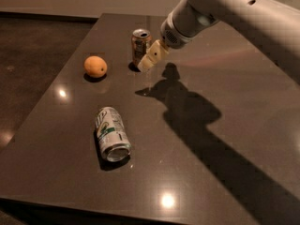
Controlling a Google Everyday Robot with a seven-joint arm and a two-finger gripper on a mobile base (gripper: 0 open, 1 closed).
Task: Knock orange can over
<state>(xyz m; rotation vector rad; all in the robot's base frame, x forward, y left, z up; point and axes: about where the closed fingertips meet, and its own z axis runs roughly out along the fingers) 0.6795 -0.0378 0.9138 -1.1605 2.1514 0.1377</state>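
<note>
Orange can point(140, 47) stands upright on the far part of the bench point(70, 121), silver top and pull tab up. On my screen it sits left of centre, well back from the near edge.

I see the gripper point(144, 66) just to the right of the orange can, down by its lower half. Its tip overlaps the can's right edge in my view. I cannot tell whether it is touching the can or only in front of it. The jaws are open, though the pale fingers point(154, 55) read as one block with no gap between them. They slant down and to the left from the wrist. The arm point(225, 8) comes in from the upper right and fills that corner of the view.

An orange point(95, 66) rests to the left of the can, near it but apart. A green can point(112, 134) lies on its side closer to me, well apart from both, with one silver end turned toward the near edge.

The arm's shadow point(192, 111) falls across the bench to the right of the green can, running from below the gripper toward the lower right. A few bright light spots show on the glossy dark top.
</note>
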